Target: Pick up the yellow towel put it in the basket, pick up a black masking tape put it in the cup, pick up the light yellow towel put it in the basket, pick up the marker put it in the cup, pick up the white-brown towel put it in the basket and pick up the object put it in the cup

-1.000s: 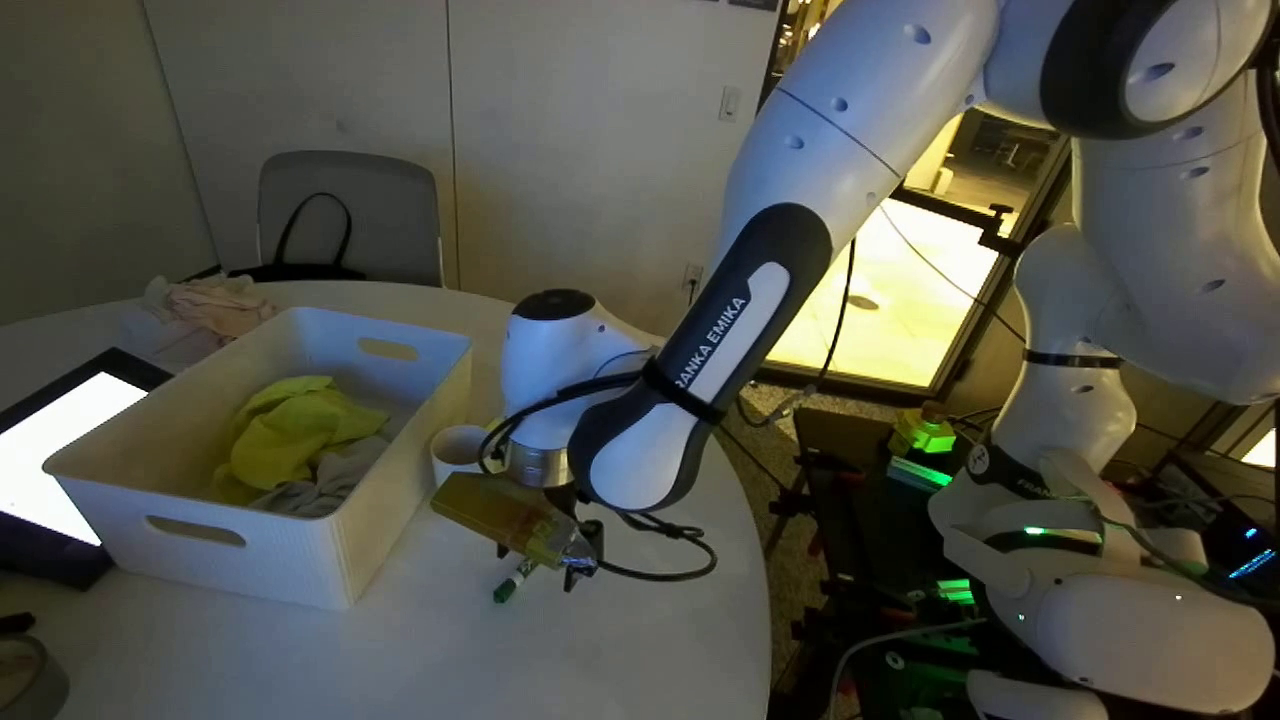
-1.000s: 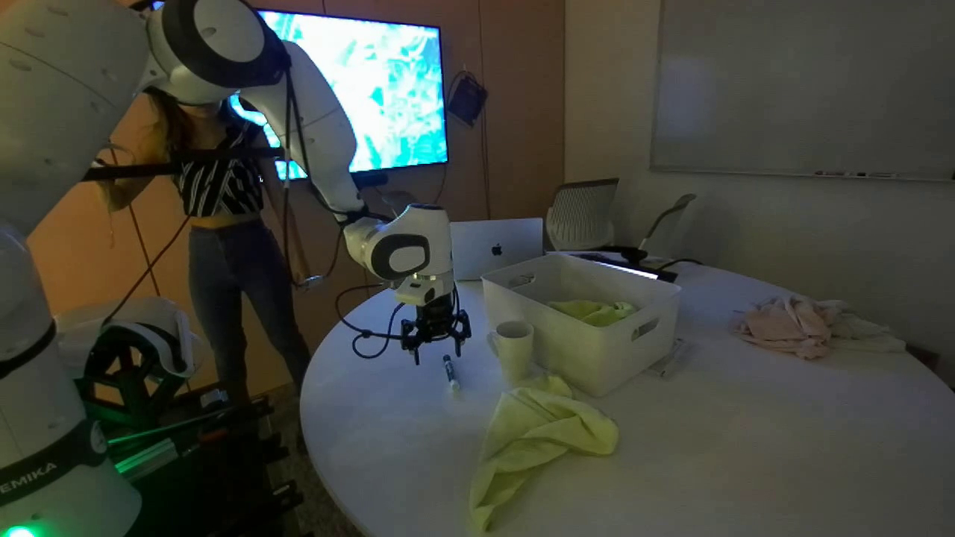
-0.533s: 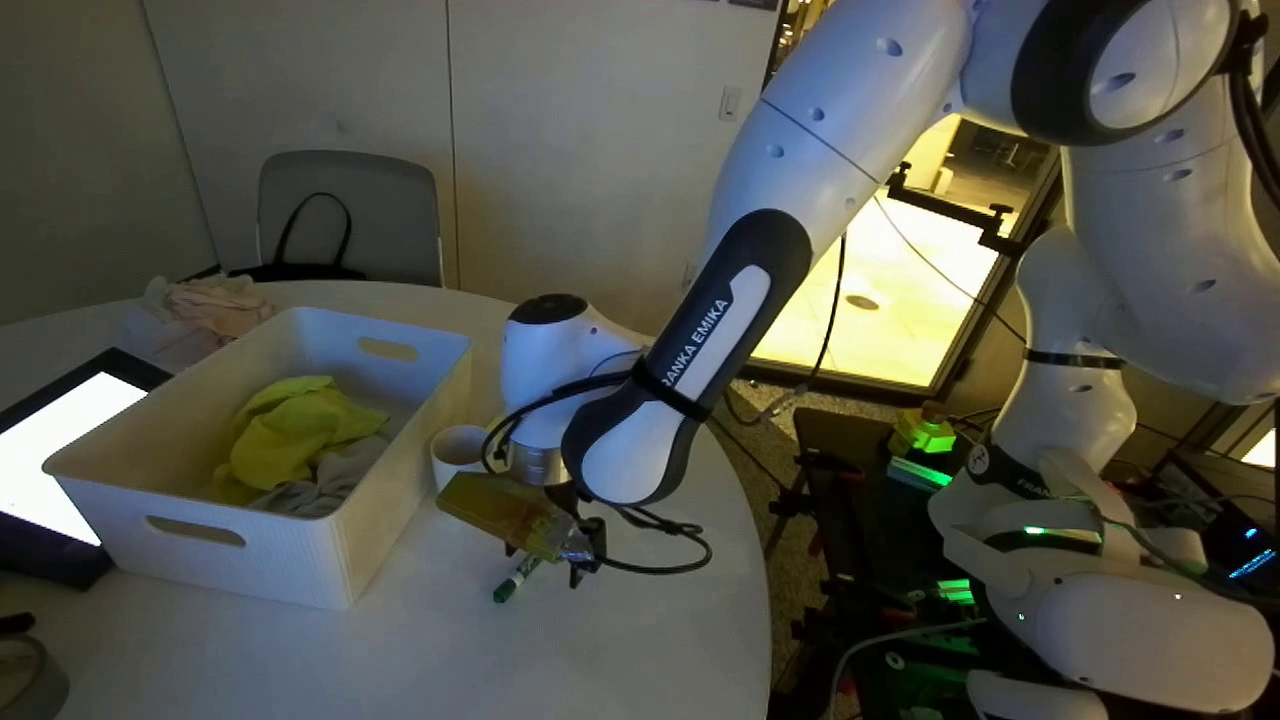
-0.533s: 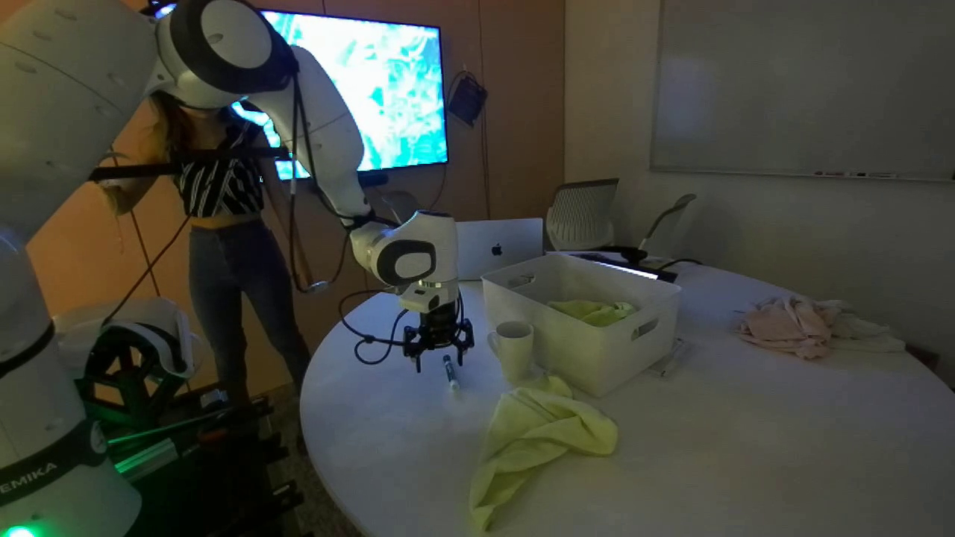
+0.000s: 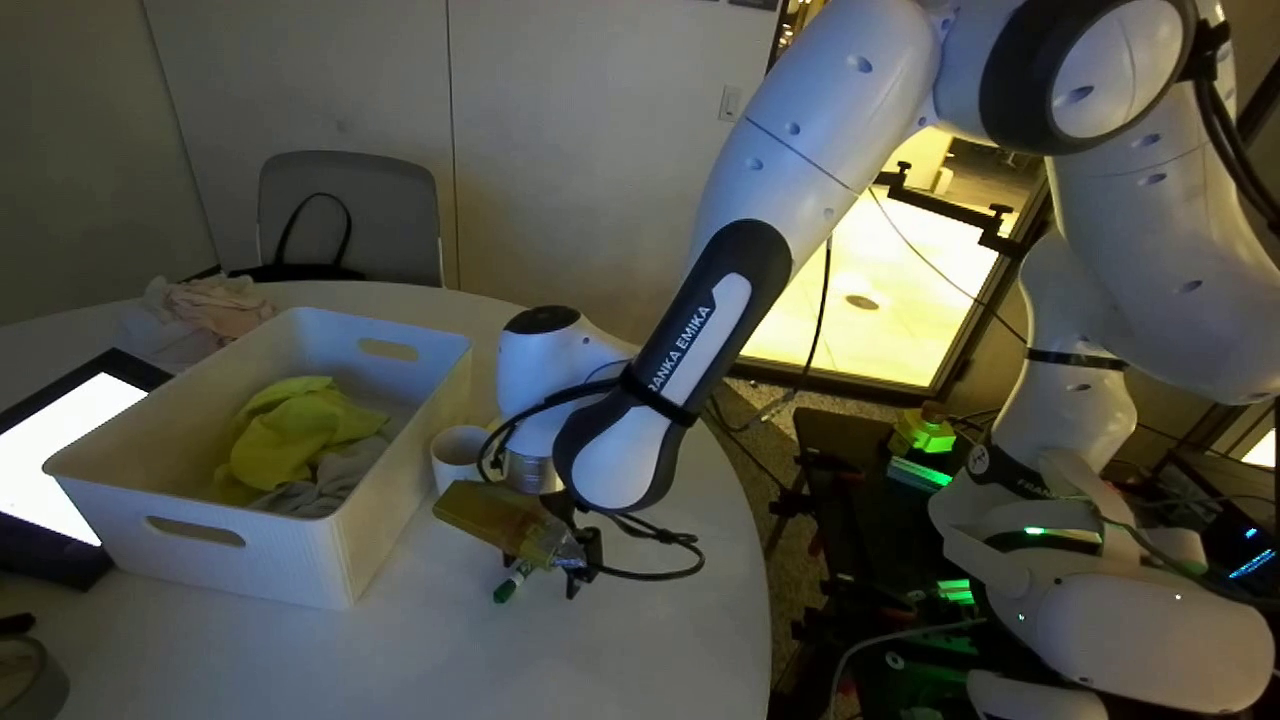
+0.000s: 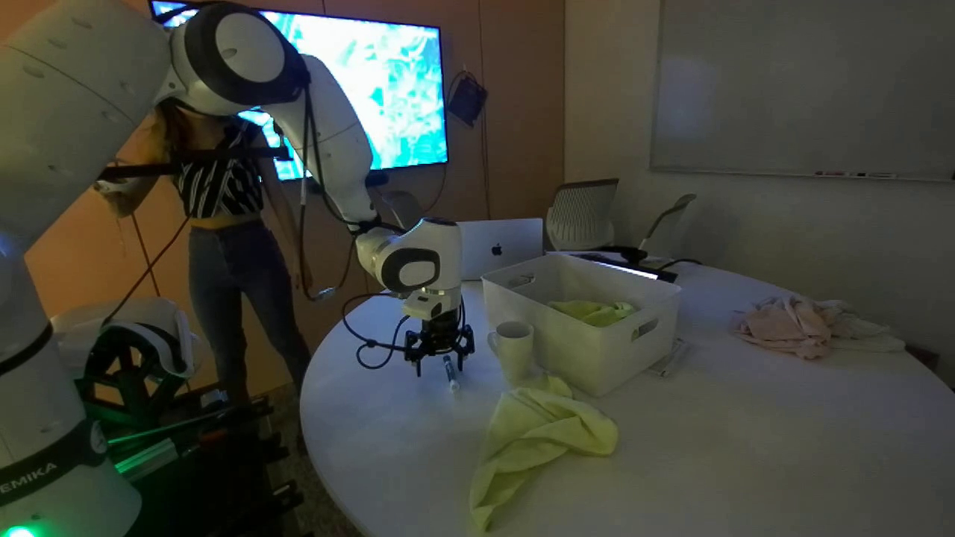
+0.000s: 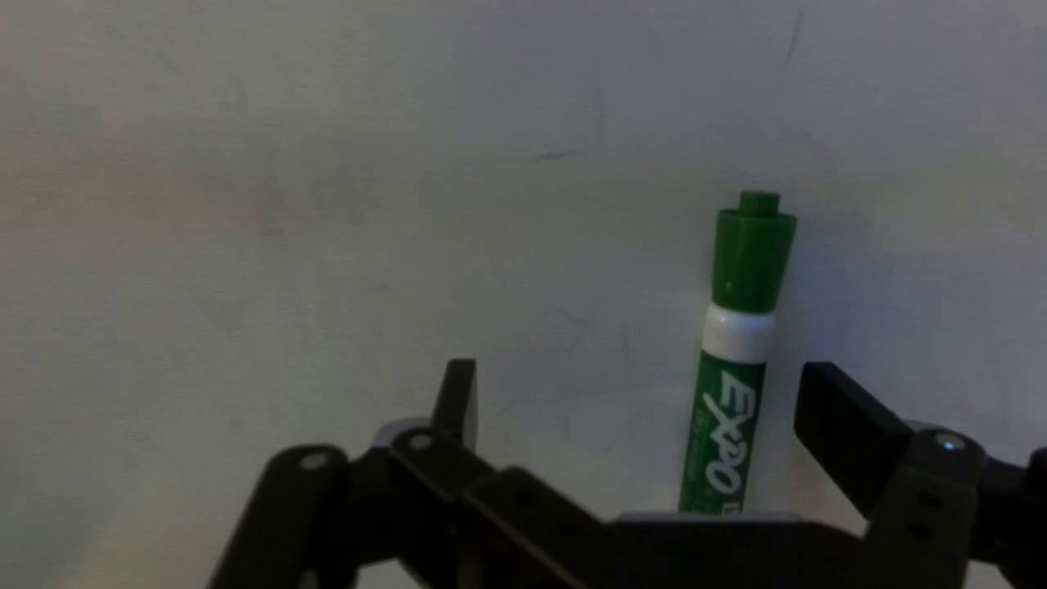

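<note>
The fingers, wide apart, are slightly lower than before, over the marker (it is green, with white lettering).

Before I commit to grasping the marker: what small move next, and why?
I'd probably nudge the gripper toward picture right in the wrist view: there the marker shows between the open jaws but clearly nearer that side's jaw, so centring may help.
</note>
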